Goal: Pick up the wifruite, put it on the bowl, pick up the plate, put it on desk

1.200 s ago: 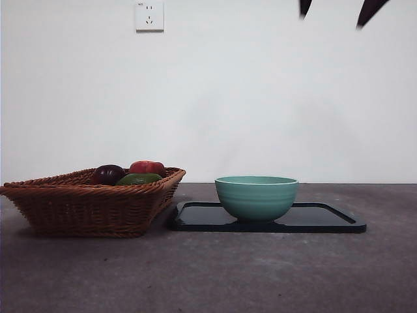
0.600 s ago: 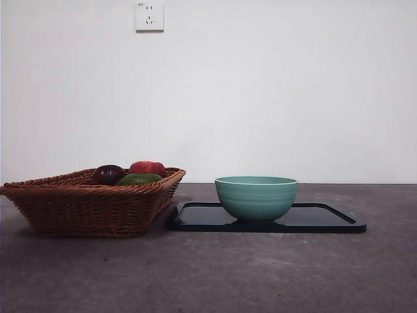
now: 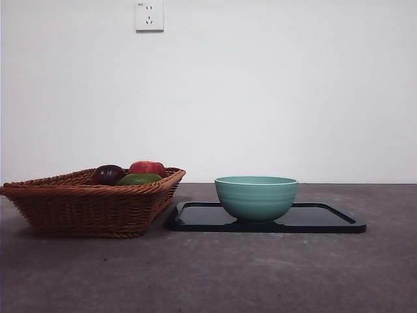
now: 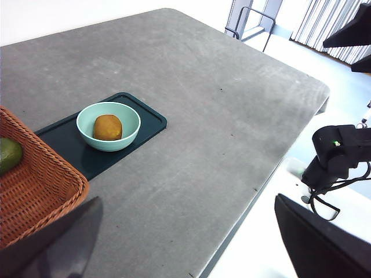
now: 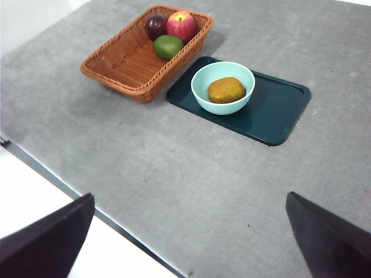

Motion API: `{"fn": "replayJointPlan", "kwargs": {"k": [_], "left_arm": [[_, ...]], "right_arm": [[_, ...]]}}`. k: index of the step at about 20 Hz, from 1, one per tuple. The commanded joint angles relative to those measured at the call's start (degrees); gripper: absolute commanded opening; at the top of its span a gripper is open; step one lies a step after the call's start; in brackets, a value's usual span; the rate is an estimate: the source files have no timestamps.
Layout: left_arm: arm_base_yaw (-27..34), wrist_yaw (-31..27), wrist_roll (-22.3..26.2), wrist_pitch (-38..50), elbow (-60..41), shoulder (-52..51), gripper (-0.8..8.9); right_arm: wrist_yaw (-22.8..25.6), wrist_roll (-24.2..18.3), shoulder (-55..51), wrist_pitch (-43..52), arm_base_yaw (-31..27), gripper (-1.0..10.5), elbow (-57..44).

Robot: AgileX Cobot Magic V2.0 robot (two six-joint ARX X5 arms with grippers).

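Wifruite (image 5: 226, 90) in bowl (image 5: 204, 95), grippers well apart.

Looks like a bare lab or test room: plain white wall (image 3: 260, 98) with one power socket (image 3: 149, 15), grey worktop (image 4: 197, 116) staged with few props, curtained windows (image 4: 324, 23) and cabled equipment (image 4: 339, 153) beyond.

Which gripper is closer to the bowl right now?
Cannot tell. Both are raised well off the bowl holding the wifruite: left gripper and right gripper, both open, empty.
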Motion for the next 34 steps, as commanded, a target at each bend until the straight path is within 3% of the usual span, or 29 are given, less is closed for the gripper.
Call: {"fn": "replayJointPlan", "kwargs": {"k": [1,9,15,21,26,34], "left_arm": [[-0.52,-0.28,-2.19,1.46,0.46,0.35,4.64],[-0.52,-0.33,-11.78,8.17,0.46,5.25,4.65],[-0.50,-0.31,-12.17,10.86,1.68,17.38,4.64],[1.86,-0.22,-11.67,9.70,10.73,34.42,4.65],[6.51,-0.15,-8.28,3.28,23.17,48.85,4.65],[12.76,0.20,3.15,-6.36,44.92,71.41,4.65]], "right_arm": [[-0.15,1.22,0.00,0.52,0.24,5.5,0.46],[-0.17,1.68,0.00,0.46,0.24,5.5,0.46],[0.24,1.64,0.00,0.44,0.24,5.5,0.46],[0.24,1.60,-0.02,0.44,0.24,5.5,0.46],[0.24,1.55,-0.02,0.44,0.24,5.5,0.46],[0.24,1.20,-0.02,0.52,0.24,5.5,0.46]]}}
